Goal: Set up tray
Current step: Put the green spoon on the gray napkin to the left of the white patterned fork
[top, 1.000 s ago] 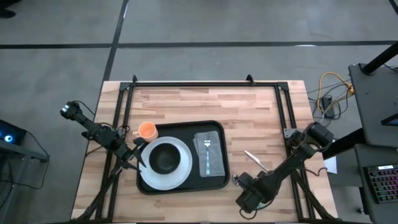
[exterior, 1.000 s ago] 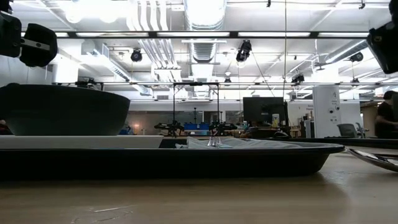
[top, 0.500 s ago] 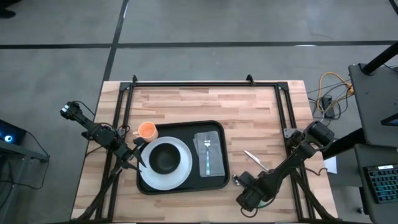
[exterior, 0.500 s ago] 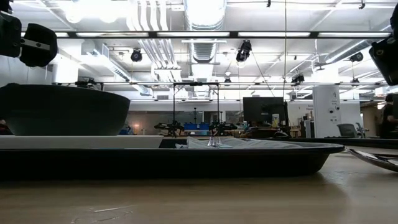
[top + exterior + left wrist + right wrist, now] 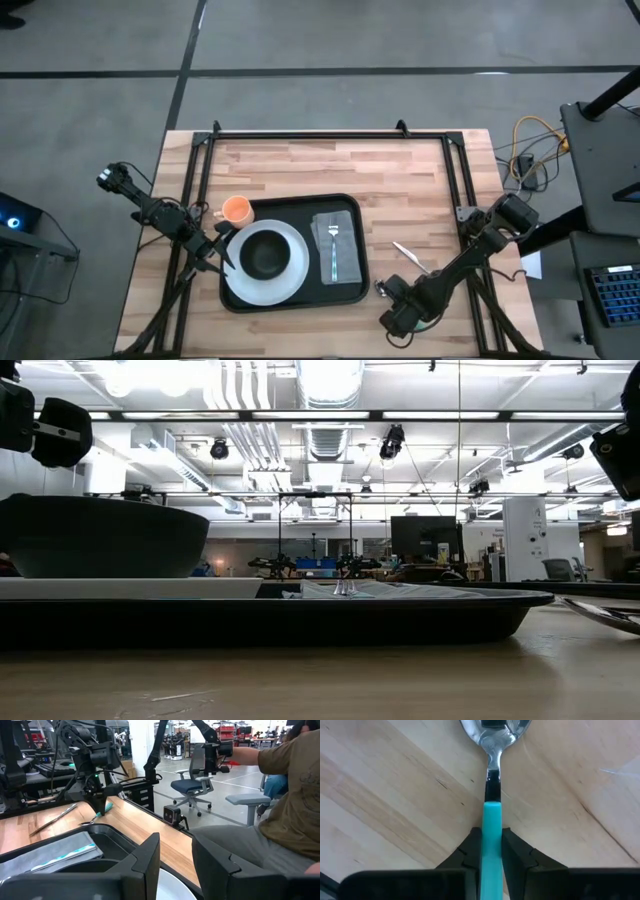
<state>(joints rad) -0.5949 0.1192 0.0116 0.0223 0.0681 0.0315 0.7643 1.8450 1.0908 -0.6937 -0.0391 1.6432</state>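
Right gripper (image 5: 491,852) is seen low over the wooden table (image 5: 400,170), close by the black tray's (image 5: 345,292) near right corner. Its fingers (image 5: 517,852) are pressed onto the teal handle of a spoon (image 5: 492,827) from both sides; the steel bowl of the spoon is pointed away from the gripper and lies on the wood. In the high view the right gripper (image 5: 385,292) is found just beside the tray's outer edge, with a table knife (image 5: 411,260) lying on the table slightly farther out from it, apart.

Left gripper (image 5: 222,257) is held over the tray's opposite short side, at the rim of the white plate (image 5: 290,275). Its jaws are held part-way spread with nothing between them, as shown in the left wrist view. A dark bowl (image 5: 264,256) is set on the plate just ahead of this gripper. An orange cup (image 5: 237,210) stands just beside it, in the tray's far corner.

Beyond the bowl from the left gripper, a grey napkin (image 5: 338,245) is laid in the tray, a teal-handled fork (image 5: 333,250) resting on it.

A person's arm (image 5: 280,780) is seen in the left wrist view past the table edge.
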